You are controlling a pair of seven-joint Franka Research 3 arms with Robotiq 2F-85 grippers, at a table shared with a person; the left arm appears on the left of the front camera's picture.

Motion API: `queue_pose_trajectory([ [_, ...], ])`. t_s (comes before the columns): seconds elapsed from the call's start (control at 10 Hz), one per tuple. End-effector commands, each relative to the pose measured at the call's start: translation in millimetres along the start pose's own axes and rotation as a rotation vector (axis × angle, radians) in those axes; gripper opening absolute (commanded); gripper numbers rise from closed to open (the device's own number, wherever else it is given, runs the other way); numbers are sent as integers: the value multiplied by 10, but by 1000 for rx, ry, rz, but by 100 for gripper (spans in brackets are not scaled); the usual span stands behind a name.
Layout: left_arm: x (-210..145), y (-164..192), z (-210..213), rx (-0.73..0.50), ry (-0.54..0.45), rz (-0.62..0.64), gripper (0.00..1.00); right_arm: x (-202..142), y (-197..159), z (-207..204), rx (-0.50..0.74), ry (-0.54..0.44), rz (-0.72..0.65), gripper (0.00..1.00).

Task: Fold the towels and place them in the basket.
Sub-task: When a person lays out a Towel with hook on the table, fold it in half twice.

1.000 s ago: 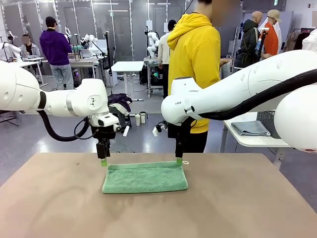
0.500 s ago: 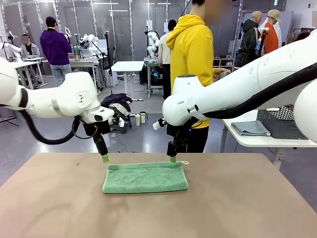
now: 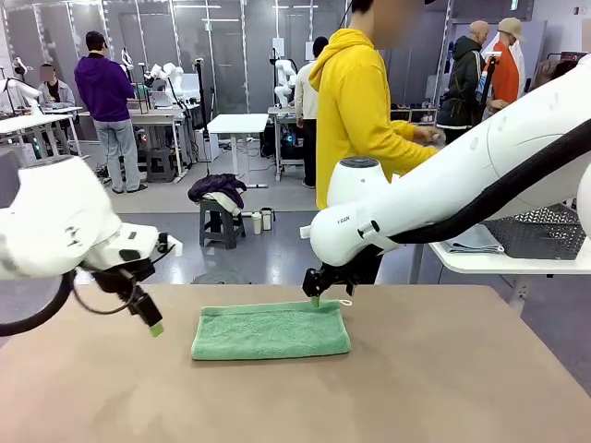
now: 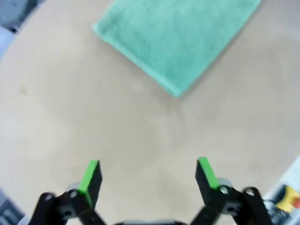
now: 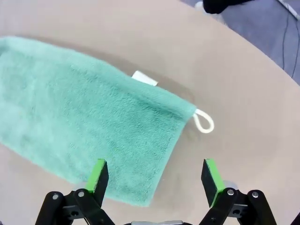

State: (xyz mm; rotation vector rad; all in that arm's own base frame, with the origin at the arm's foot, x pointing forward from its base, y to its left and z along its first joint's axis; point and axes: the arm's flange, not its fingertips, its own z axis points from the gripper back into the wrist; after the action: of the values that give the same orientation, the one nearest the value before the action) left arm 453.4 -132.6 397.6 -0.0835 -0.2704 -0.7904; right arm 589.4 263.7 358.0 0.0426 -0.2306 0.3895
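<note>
The towel [image 3: 271, 330] lies flat in the middle of the worktop [image 3: 462, 388], doubled into a long band, so your step now looks like the second fold, short end onto short end. Both pincers are spread wide and hold nothing. The left pincer [image 3: 154, 326] hangs raised at the left of the front view, off the cloth. The right pincer [image 3: 315, 298] hovers just over the towel's far right corner, near the cord loop [image 5: 205, 122] and the white tag [image 5: 144, 78]. Bring each pincer down on a corner of one short end and bite through both layers, or the band will probably split open as you lift. Keep the loop clear of the fingers. Carry the end low and level across so the edges meet squarely. The basket [image 3: 545, 240] sits on a white side worktop [image 3: 471, 263] at the right edge of the front view, well apart from the towel, so aim for a compact bundle before that reach.
</note>
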Motion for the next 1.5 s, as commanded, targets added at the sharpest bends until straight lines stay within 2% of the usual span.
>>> queue_pose_trajectory([
  [0.0,-174,-171,156,3,-55,-1,100,-9,-57,-59,-17,-22,-103,100],
  [0.2,-391,-217,256,-8,-94,-19,100,76,-197,-66,11,9,-137,100],
  [0.3,-492,-249,292,10,-107,-21,100,11,-156,-25,-8,-3,-75,100],
  [0.6,-754,-385,322,9,-113,-135,100,11,-156,-25,-8,-3,-75,100],
  [0.8,-930,-460,390,10,-179,-184,100,18,-149,-43,0,3,-85,100],
  [0.9,-956,-437,398,-8,-208,-191,100,40,-179,-132,-4,32,-136,100],
  [1.0,-490,-257,479,3,-118,-149,100,62,-211,-231,0,66,-185,100],
  [1.3,-490,-257,479,3,-118,-149,100,83,-287,-395,-1,85,-309,100],
  [1.4,-490,-257,479,3,-118,-149,100,88,-295,-454,9,88,-308,100],
])
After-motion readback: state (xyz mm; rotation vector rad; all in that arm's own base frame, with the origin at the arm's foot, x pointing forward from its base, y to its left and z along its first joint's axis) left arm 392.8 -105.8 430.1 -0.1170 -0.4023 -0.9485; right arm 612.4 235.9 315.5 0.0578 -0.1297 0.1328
